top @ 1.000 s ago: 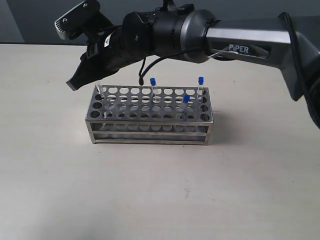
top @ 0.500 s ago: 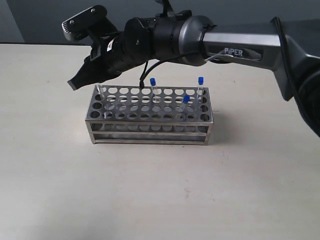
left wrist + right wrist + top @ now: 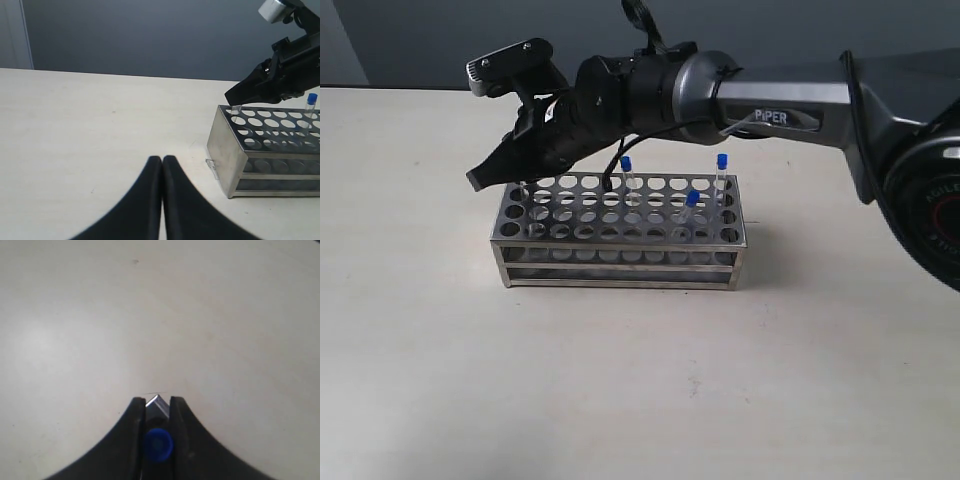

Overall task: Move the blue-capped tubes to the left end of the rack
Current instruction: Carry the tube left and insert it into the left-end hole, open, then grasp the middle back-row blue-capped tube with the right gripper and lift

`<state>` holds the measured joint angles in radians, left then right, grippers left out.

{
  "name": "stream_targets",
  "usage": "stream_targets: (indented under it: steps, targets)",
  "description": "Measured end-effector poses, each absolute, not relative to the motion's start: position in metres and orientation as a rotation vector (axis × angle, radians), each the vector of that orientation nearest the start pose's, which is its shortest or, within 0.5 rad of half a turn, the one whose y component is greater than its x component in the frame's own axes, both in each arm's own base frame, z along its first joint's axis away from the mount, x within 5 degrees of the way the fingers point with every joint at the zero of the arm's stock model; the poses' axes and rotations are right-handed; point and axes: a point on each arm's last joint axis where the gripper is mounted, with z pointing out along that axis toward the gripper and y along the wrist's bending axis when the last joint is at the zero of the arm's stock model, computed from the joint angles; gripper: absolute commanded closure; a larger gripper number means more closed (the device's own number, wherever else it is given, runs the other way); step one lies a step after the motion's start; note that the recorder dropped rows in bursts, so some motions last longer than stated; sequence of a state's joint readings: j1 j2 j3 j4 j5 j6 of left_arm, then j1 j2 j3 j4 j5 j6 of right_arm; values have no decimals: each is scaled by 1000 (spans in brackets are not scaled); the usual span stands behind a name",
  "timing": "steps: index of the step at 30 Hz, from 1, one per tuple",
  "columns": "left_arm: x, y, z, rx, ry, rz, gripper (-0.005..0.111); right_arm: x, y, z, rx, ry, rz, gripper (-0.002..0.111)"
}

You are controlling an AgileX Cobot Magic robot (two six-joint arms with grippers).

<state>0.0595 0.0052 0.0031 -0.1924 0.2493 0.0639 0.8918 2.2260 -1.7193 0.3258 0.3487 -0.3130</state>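
Observation:
The silver rack (image 3: 620,228) stands mid-table with three blue-capped tubes upright in it: one at the back middle (image 3: 626,165), one at the back right end (image 3: 721,162), one nearer the front right (image 3: 692,200). My right gripper (image 3: 485,180) reaches across over the rack's left end, shut on a fourth tube, whose clear body (image 3: 524,188) dips into a left-end hole. In the right wrist view its blue cap (image 3: 158,444) sits between the fingers (image 3: 157,401), with a rack corner (image 3: 158,403) beyond. My left gripper (image 3: 162,159) is shut and empty, low over the table, apart from the rack (image 3: 227,150).
Pale tabletop (image 3: 620,380) surrounds the rack on all sides. The right arm's dark body and cable (image 3: 640,90) hang above the rack's back row. A grey wall (image 3: 150,35) lies behind the table.
My right gripper has dropped lower and shifted slightly right over the rack's left end, so less of the held tube shows above the top plate. The other tubes have not moved.

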Motion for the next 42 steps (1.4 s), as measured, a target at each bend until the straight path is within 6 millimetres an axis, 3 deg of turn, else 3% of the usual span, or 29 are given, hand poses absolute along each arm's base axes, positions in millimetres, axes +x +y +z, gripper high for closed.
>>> stream_targets:
  steps: [10,15,17,25,33,37,42]
  targets:
    - [56,-1,190,-123,1733,-87,106,309,400,176,-1103,2155,563,105]
    - [56,-1,190,-123,1733,-87,106,308,399,175,-1113,2180,566,71]
    - [56,-1,190,-123,1733,-87,106,305,397,174,-1139,2211,564,64]
    - [56,-1,190,-123,1733,-87,106,299,392,194,-1164,2225,580,69]
    - [56,-1,190,-123,1733,-87,106,293,384,241,-1147,2123,590,69]
    - [56,-1,190,-123,1733,-87,106,291,378,251,-1169,2129,552,69]
    - [56,-1,190,-123,1733,-87,106,296,358,254,-1105,2275,409,69]
